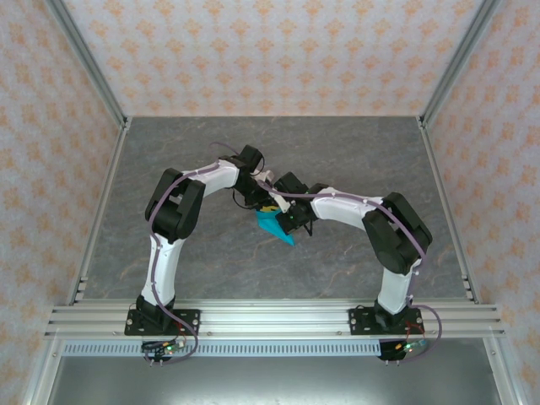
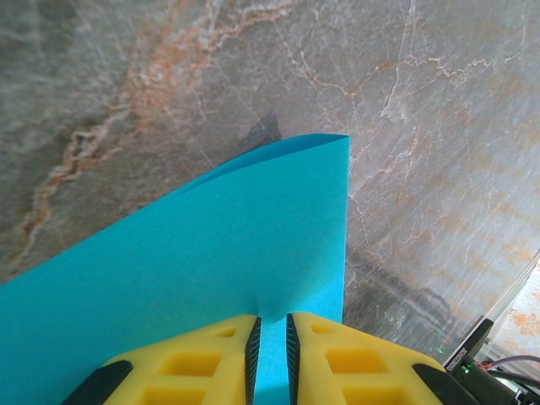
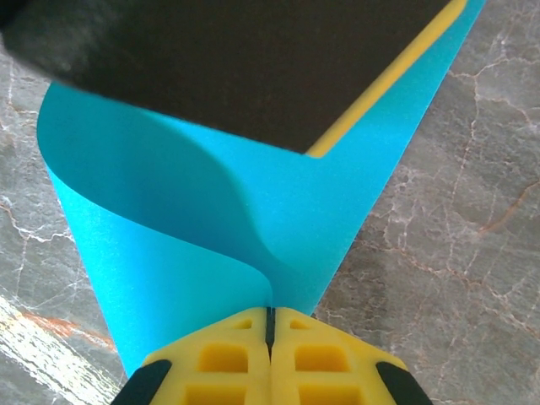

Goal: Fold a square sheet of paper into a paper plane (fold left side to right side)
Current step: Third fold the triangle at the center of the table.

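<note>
- Yellow left fingers [image 2: 211,367] sit at the bottom of the left wrist view. The left jaws stand a narrow slit apart, and the paper [image 2: 211,253] runs down into that slit, but they do not grip it.
- From that slit the cyan paper spreads away to a sharp corner, where a second, darker layer shows just behind the front one. Its right edge is straight.
- Grey marbled bench [image 2: 126,84] lies beyond the paper, with a dark shadow by the corner and another along the right edge.
- At the bottom of the right wrist view the yellow right fingers [image 3: 219,363] meet tip to tip. The right jaws are fully closed and pinch the paper [image 3: 337,211] at a narrow point.
- Beyond that pinch the paper fans out wide, and its left side curls over in a soft loop.
- A dark, blurred shape [image 3: 211,59] with a yellow edge crosses the top of that view in front of the paper; what it is cannot be told.
- From above, the left arm [image 1: 169,215] and right arm [image 1: 392,228] bend inward and meet near the middle of the bench [image 1: 169,152]. The paper [image 1: 274,226] is seen between their tips, one pointed end aimed toward the near right.
- Whether the paper touches the bench cannot be told.
- Both arm bases stand on a metal rail [image 1: 278,319] at the near edge.
</note>
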### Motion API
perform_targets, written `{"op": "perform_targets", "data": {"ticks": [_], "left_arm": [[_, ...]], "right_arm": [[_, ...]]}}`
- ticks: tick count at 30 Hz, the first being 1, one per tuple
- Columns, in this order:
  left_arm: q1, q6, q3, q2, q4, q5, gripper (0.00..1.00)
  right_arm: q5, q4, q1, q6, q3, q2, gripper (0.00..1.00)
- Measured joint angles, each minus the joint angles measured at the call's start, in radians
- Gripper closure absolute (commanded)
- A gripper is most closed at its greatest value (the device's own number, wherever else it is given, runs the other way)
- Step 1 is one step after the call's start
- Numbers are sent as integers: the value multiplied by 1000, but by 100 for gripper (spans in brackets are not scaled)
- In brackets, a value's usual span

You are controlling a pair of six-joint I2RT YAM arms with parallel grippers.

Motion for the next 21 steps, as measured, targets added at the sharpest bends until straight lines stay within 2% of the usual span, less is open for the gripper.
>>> {"op": "perform_targets", "data": {"ticks": [21], "left_arm": [[0,0,0,0,1,2,80]], "right_arm": [[-16,-5,0,-1,0,22,100]]}}
